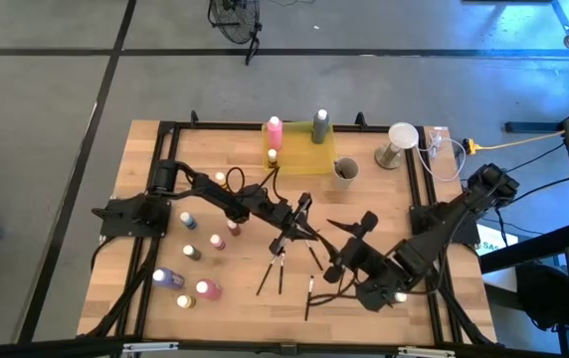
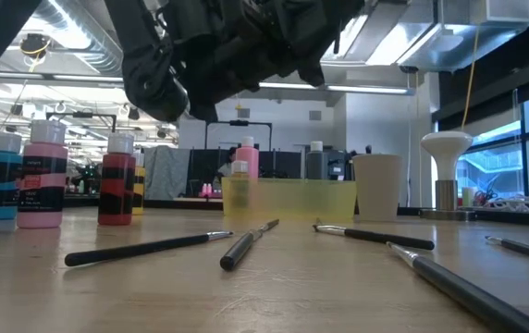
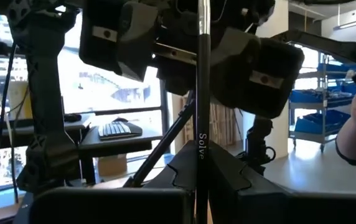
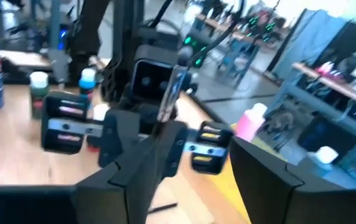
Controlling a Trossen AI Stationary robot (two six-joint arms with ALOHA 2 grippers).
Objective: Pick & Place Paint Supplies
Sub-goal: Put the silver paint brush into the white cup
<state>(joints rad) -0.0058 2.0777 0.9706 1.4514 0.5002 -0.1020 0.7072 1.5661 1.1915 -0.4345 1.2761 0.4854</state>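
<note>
Left gripper (image 1: 299,221) sits mid-table, fingers pinching a paintbrush (image 3: 201,93). In the left wrist view the brush runs lengthwise straight out between the fingers; its dark handle reads "Solve" and the metal ferrule is at the far end.

Right gripper (image 1: 349,239) is just right of it, raised and facing the left one. Its fingers are part open.

Five more brushes (image 1: 270,272) lie flat on the near-centre table, fanned with mixed headings.

Bottles: about ten loose on the left half, e.g. a pink one (image 1: 207,290) near-left. Three more sit at the yellow tray (image 1: 307,154), far centre. A cup (image 1: 344,172) stands just right of the tray.
</note>
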